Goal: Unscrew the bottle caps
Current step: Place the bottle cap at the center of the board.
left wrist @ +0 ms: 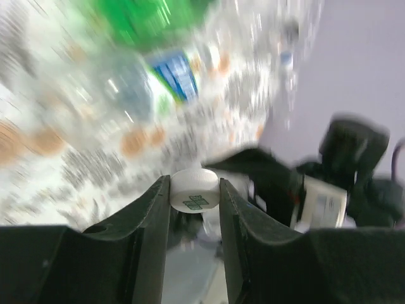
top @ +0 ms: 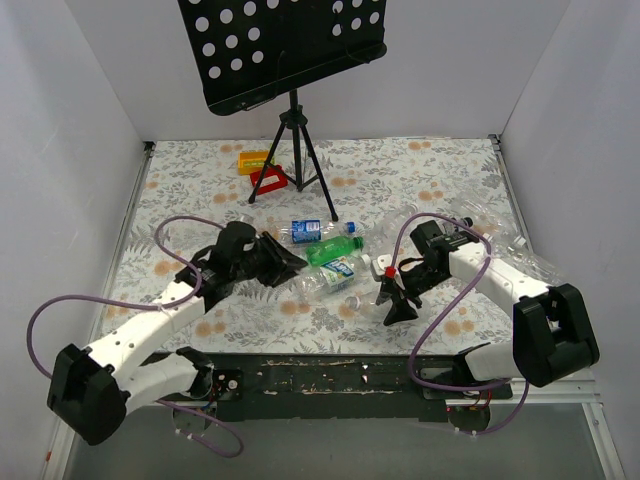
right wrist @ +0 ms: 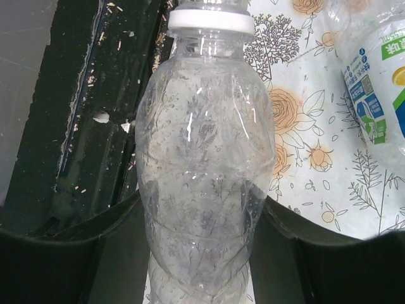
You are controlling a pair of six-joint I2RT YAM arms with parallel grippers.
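One cap [left wrist: 195, 187] within left end effector [left wrist: 194, 197]

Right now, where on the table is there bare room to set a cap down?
Bare cloth lies at the far right, between the tripod stand and the right wall, and at the far left, left of the red and yellow blocks. The centre is crowded with bottles.
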